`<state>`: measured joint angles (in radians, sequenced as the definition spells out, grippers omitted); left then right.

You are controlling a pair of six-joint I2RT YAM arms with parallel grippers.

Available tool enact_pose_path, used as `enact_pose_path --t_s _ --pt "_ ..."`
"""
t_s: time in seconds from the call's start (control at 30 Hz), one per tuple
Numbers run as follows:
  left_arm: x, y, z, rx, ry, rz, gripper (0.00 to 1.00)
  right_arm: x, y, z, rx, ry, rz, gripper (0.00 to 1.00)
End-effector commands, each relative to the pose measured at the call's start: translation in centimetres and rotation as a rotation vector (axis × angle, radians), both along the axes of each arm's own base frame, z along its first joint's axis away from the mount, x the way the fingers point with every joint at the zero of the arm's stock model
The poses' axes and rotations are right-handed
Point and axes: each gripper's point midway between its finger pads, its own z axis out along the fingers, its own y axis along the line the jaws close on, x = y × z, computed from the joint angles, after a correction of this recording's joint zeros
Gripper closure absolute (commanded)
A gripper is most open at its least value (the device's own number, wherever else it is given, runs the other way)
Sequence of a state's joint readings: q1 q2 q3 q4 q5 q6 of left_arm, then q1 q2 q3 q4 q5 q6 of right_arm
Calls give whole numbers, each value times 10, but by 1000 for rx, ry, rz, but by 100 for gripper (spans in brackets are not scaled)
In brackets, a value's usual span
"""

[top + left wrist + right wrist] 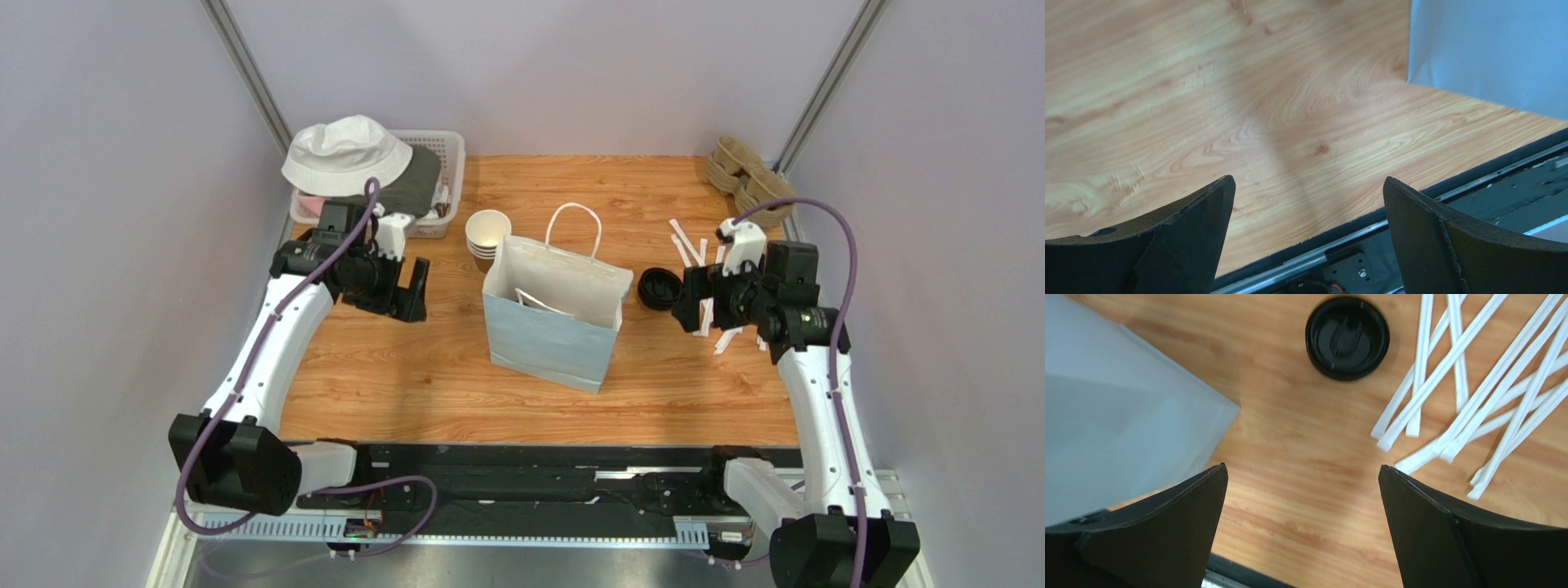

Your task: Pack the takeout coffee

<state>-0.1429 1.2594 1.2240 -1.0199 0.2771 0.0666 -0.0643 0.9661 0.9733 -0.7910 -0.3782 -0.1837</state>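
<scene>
The left arm (276,343) and right arm (819,404) have white link shells and black joint housings. A purple cable (364,218) trails back from each wrist. Just behind the left gripper (411,294) and right gripper (689,300) sits a white mount (393,233). The fingers (1168,245) are matte black wedges.

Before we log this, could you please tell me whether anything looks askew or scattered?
The white straws lie strewn criss-cross beside the black lid; the paper bag stands turned askew to the table edge.

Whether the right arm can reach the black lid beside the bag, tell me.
Probably yes. The right gripper is open, with bare table between it and the lid; the bag and straws lie off to the sides.
</scene>
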Motion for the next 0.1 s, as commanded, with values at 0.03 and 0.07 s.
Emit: enact_pose_path --t_s 0.03,0.07 --pt "-6 19 4 83 -90 12 1 -8 -5 -3 -48 -30 10 0" --pt "-4 19 9 87 -103 9 1 -6 -5 -1 -46 -37 7 0"
